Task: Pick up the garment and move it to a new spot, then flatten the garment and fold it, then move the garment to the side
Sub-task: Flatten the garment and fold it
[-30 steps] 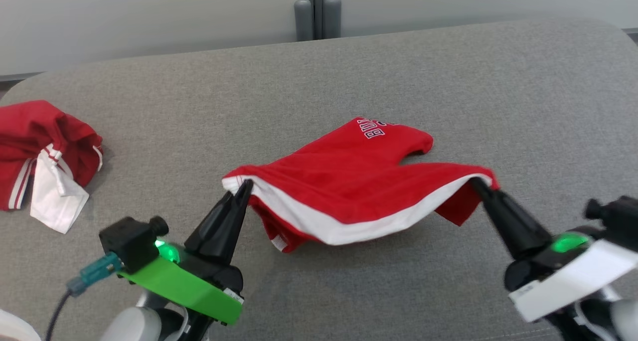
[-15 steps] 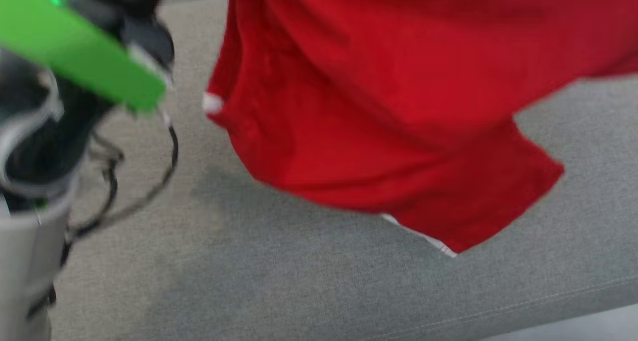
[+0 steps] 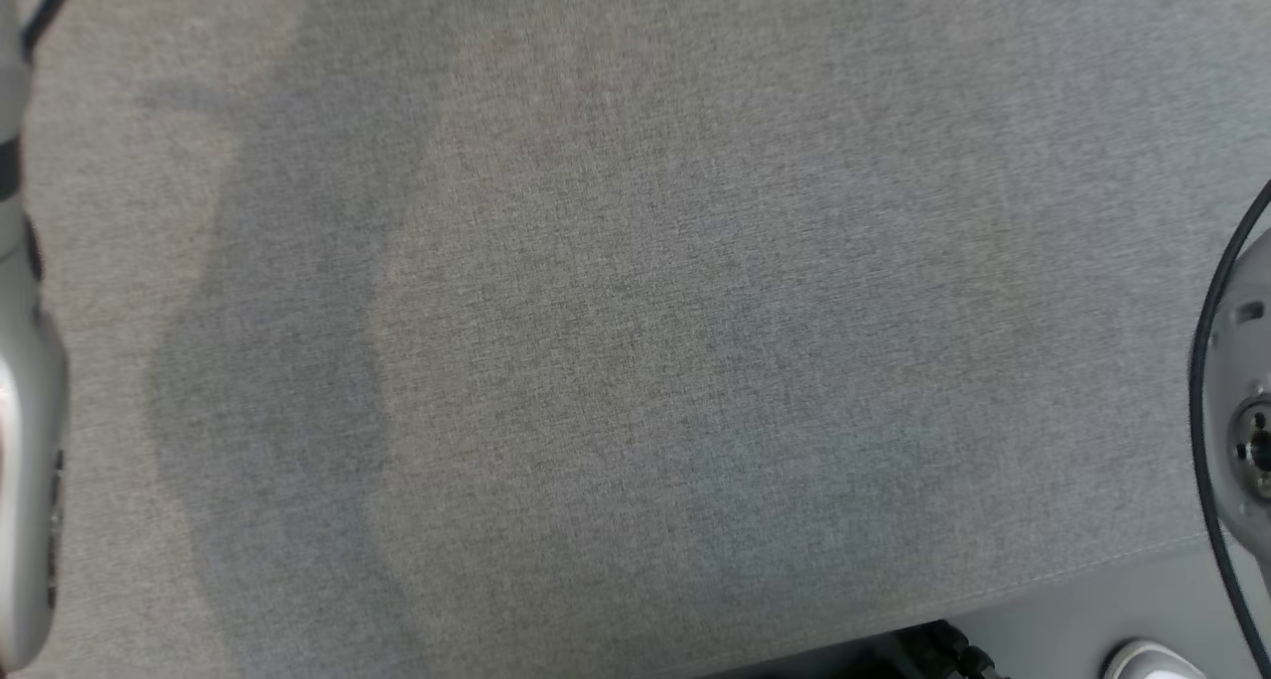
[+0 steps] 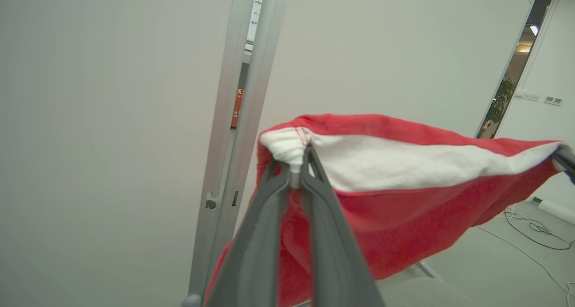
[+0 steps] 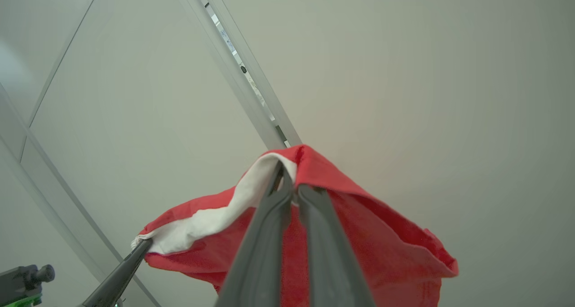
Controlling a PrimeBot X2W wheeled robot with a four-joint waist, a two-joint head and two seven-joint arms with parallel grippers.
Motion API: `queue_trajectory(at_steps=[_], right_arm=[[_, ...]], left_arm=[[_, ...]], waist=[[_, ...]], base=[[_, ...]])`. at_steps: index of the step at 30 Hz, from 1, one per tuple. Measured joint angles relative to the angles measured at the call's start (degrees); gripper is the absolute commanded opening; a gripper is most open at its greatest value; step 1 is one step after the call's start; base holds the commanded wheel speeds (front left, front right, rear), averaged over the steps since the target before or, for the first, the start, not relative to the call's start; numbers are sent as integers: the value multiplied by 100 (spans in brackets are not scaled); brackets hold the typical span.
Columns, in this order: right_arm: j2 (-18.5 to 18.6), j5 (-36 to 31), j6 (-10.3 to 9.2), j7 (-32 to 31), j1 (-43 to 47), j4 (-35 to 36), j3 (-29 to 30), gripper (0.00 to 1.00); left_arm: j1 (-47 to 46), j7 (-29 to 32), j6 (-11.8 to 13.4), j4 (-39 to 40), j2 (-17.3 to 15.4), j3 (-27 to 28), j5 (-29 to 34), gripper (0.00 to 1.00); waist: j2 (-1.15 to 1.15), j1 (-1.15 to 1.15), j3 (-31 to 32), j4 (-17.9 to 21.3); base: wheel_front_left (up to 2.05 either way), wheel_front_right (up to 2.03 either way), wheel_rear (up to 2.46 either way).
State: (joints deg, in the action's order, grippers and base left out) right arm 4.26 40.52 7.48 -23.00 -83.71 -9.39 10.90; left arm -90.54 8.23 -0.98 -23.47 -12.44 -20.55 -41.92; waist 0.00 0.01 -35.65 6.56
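Left gripper [image 4: 296, 162] clamped on corner of white band [image 4: 404, 163] of garment [image 4: 404, 208]; right gripper [image 5: 289, 188] clamped on opposite corner; garment hangs between them, raised before wall [image 4: 112, 118], off grey padded surface [image 3: 635, 361]. Risks: pinches sit at band's very edge, so quick swing may pull corner free; wider spread may overstretch band; slack lower half may land bunched.

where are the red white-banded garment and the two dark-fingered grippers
red white-banded garment [image 4: 404, 217]: left wrist view, red cloth below the band
left gripper [image 4: 295, 164]: left wrist view, between fingertips pinching the band's end
right gripper [image 5: 289, 181]: right wrist view, between fingertips pinching the garment's edge
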Motion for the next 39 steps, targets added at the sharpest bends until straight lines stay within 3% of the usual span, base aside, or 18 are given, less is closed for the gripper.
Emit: queue_trajectory(at_steps=[3,8,15,20,28,31,35,39], right_arm=[[8,126,1,-4,459,30,-201,0],[519,504,0,-35,2294,598,-603,0],[1368,1287,0,-9,5172,1702,-906,0],[1634,1677,0,67,7190,2298,-868,0],[1618,1800,0,299,10097,2820,-1072,0],[1651,1862,0,386,10721,3005,-1051,0],[1782,1935,1,513,10770,3117,-739,0],[2012,2020,1,320,10069,2954,-545,0]], left_arm=[[183,-379,-310,-420,85,-91,-42,0],[1518,-838,-561,-665,57,-231,-380,0],[4320,-1199,-627,318,-130,-875,-816,0],[6041,-1416,-635,983,-435,-1257,-832,0],[8541,-1624,37,1818,-571,-1697,-992,0],[8972,-1686,261,2206,-584,-1703,-1074,0],[9094,-1631,378,2659,-571,-1658,-1198,0],[8922,-1425,404,2897,-486,-1613,-1344,0]], waist=[[0,0,-284,3],[0,1,-452,-66],[0,-1,-88,-133],[0,-2,455,-180],[0,-2,1599,-294],[0,-2,1933,-341],[0,-3,2225,-422],[0,-2,2241,-505]], base=[[0,0,0],[0,0,0],[0,0,0],[0,0,0],[0,0,0],[0,0,0],[0,0,0],[0,0,0]])
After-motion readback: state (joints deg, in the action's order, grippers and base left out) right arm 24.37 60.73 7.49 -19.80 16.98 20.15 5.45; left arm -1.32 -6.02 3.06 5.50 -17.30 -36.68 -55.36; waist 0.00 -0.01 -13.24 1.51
